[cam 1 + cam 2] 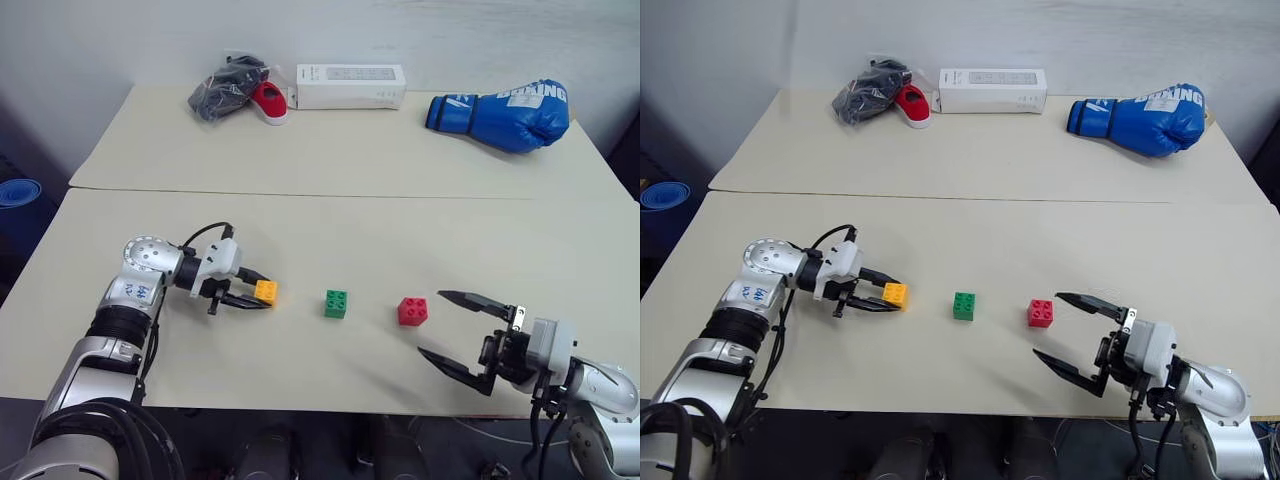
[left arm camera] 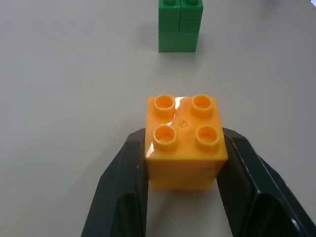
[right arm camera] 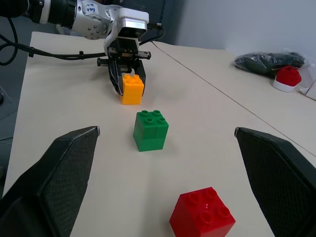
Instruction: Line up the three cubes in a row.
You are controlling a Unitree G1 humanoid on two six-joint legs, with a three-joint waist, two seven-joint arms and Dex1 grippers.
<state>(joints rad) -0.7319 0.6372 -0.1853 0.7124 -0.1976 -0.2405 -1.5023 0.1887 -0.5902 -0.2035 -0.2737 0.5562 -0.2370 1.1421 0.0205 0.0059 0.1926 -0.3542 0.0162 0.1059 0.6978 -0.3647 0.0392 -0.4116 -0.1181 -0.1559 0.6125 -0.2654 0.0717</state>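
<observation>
Orange-yellow brick point(image 1: 266, 292) — on the near table point(image 1: 330, 240), leftmost of three, clamped between the black fingers of the left gripper point(image 1: 252, 296). Green brick point(image 1: 336, 304) — middle, standing free. Red brick point(image 1: 412, 311) — rightmost, free, just ahead of the right gripper point(image 1: 452, 328), jaws spread wide and holding nothing. Far table: blue boxing glove point(image 1: 503, 115), white box point(image 1: 351, 86), red shoe point(image 1: 268, 101).

Left tool point(image 1: 262, 293) is clamped low and sideways; right tool point(image 1: 447, 326) gapes wide.
</observation>
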